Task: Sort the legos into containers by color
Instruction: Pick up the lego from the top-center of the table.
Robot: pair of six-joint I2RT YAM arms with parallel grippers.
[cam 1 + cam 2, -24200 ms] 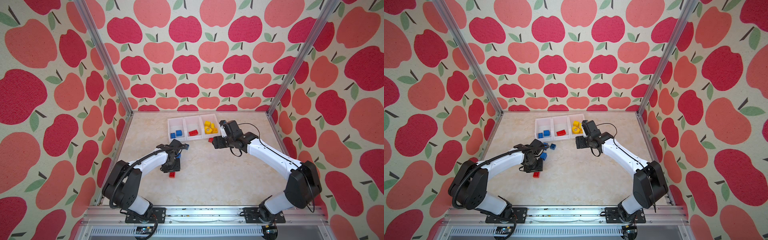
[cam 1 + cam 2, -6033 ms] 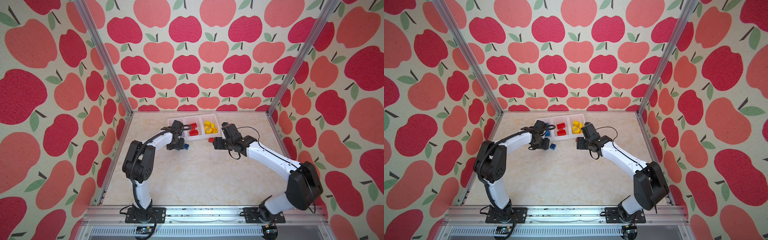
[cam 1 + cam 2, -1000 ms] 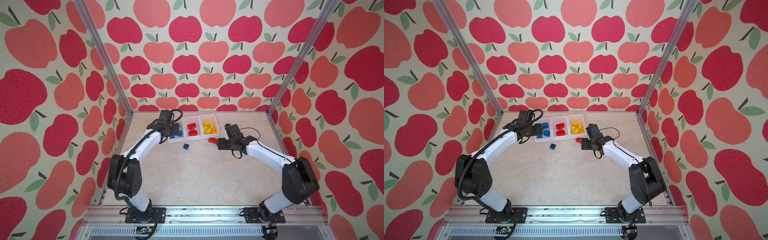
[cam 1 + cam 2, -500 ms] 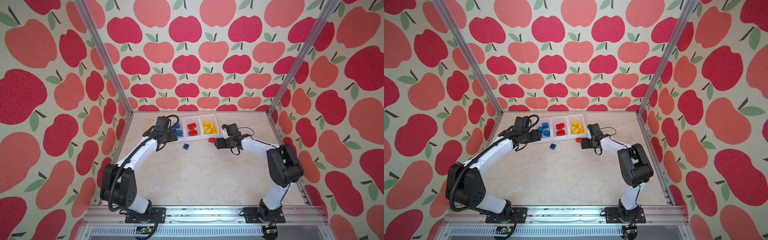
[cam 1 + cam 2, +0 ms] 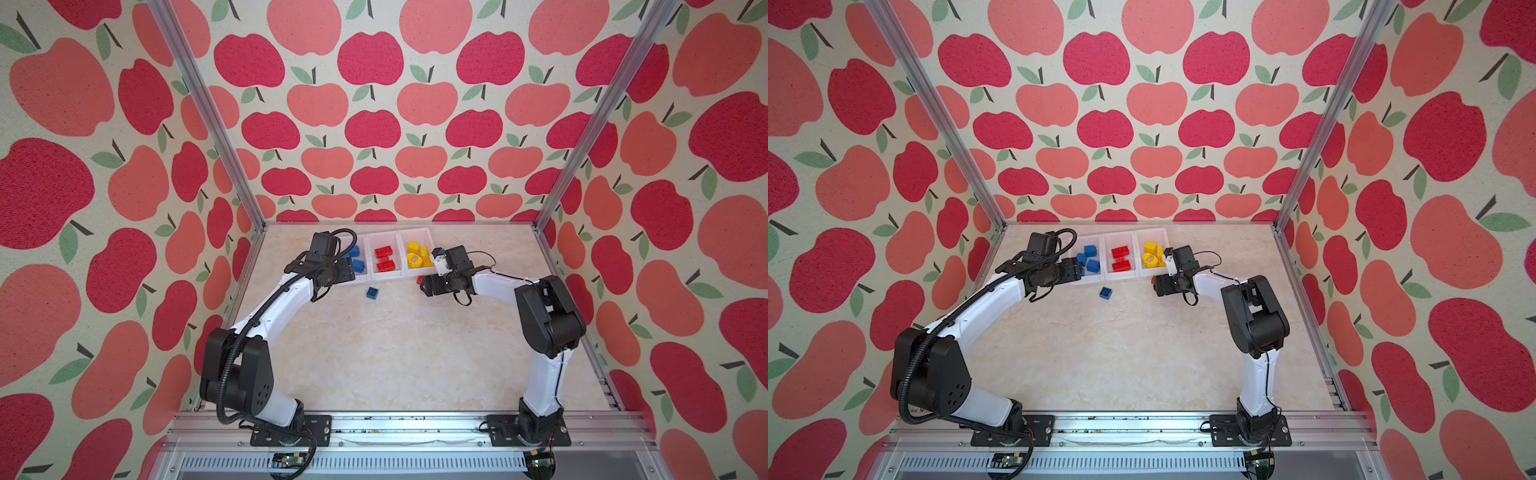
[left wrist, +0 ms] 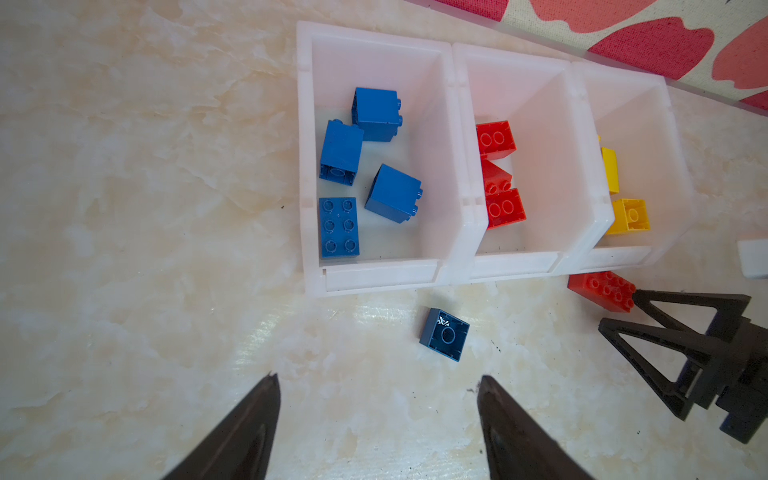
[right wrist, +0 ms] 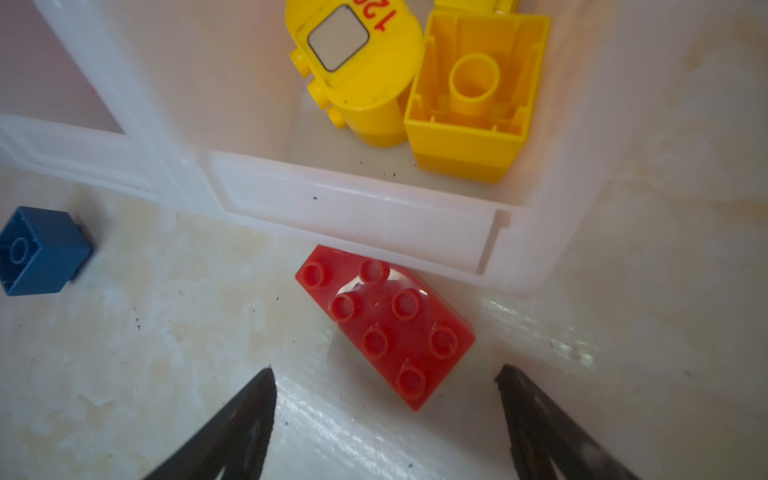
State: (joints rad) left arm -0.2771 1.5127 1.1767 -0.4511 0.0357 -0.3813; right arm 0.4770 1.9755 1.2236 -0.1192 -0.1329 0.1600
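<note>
Since a second ago, left gripper (image 6: 378, 377) backed off blue bin (image 6: 374, 274). Both sets of fingers wide apart, empty. We'd square right gripper (image 7: 384, 369) across skewed red brick (image 7: 384, 324), clear of yellow bin (image 7: 353, 208).

3 containers (image 5: 386, 275) in a row at the back of the table (image 5: 395, 353), 2 bricks loose before them.
The left bin (image 6: 374, 276) holds 4 bricks, the middle bin (image 6: 515, 266) 3. The square brick (image 6: 444, 334) lies before the joint of those 2 bins, apart from them; the oblong brick (image 7: 384, 324) lies against the front wall of the right bin (image 6: 619, 255).

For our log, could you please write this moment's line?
left gripper: open; right gripper: open; small square blue plastic brick, oblong red plastic brick: unsorted
</note>
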